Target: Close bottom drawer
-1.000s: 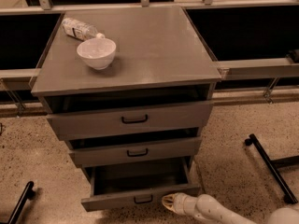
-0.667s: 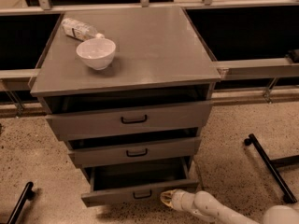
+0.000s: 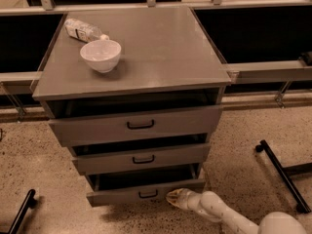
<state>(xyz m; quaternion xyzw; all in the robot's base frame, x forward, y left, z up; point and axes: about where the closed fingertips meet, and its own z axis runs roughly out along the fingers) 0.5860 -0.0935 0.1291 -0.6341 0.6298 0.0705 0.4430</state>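
Camera view: looks down from the front onto a grey bench (image 3: 161, 48) with three drawers, standing on a speckled floor (image 3: 243, 135).
Bench top: a white bowl (image 3: 100, 55) sits upright near the left rear; a plastic bottle (image 3: 84, 30) lies on its side just behind it, near the back left corner.
Top drawer (image 3: 97, 126): widest front, black bar handle, pulled out a little, with a dark gap above it.
Middle drawer (image 3: 107, 162): narrower front, also slightly open.
Bottom drawer (image 3: 117, 196): lowest and narrowest front, small black handle at its middle, partly open, the dark inside of its tray showing above the front panel.
Pincer (image 3: 175, 198): low above the floor, just beside the right part of the bottom drawer's front, to the right of the handle; whether it touches the panel cannot be told, but it is released, not clenched.
Arm (image 3: 229, 216): white, reaches in from the lower right corner toward the drawer.
Sides: black metal bars (image 3: 280, 172) lie on the floor at right, well apart from the bench.
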